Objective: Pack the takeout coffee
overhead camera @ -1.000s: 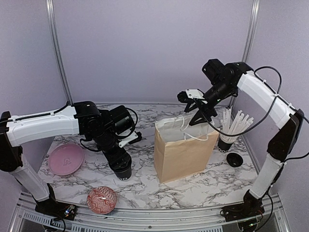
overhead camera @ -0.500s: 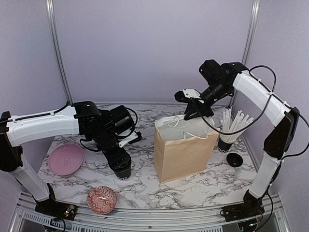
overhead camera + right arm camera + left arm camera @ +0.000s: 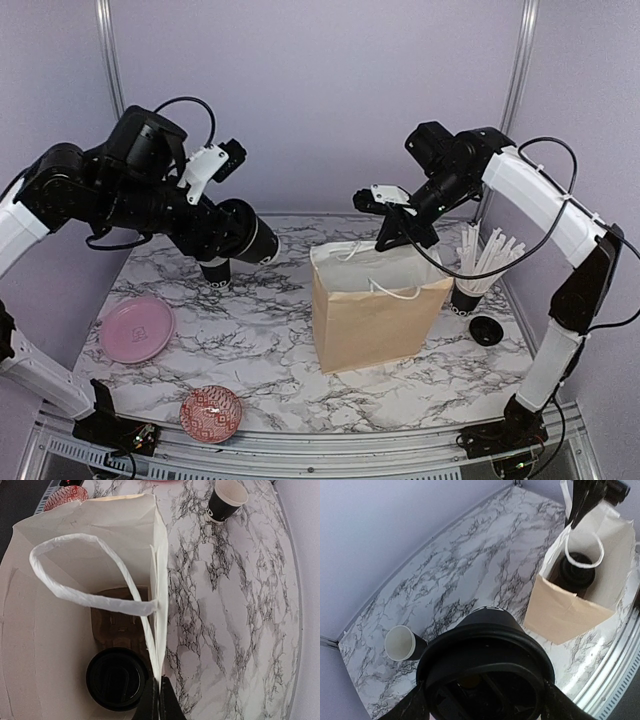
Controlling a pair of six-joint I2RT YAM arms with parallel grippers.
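My left gripper (image 3: 240, 240) hangs high over the table's left side, shut on a black lidded takeout coffee (image 3: 252, 238); in the left wrist view that cup (image 3: 485, 650) fills the space between the fingers (image 3: 560, 707). An open, lidless black cup (image 3: 215, 272) stands on the marble below. The paper bag (image 3: 370, 315) stands at centre right with another lidded coffee (image 3: 117, 677) inside, on a cardboard carrier. My right gripper (image 3: 393, 232) is shut on the bag's back rim (image 3: 161, 630), beside the white handle (image 3: 80, 597).
A pink plate (image 3: 137, 328) and a red patterned bowl (image 3: 211, 413) lie at front left. A black cup of white straws (image 3: 470, 288) and a small black lid (image 3: 486, 330) sit right of the bag. Walls close off the back and sides.
The left arm has lifted the lidded cup off the table, up and back to the left, uncovering the open cup. The right gripper has shut on the bag's rim; the bag shifted slightly left.
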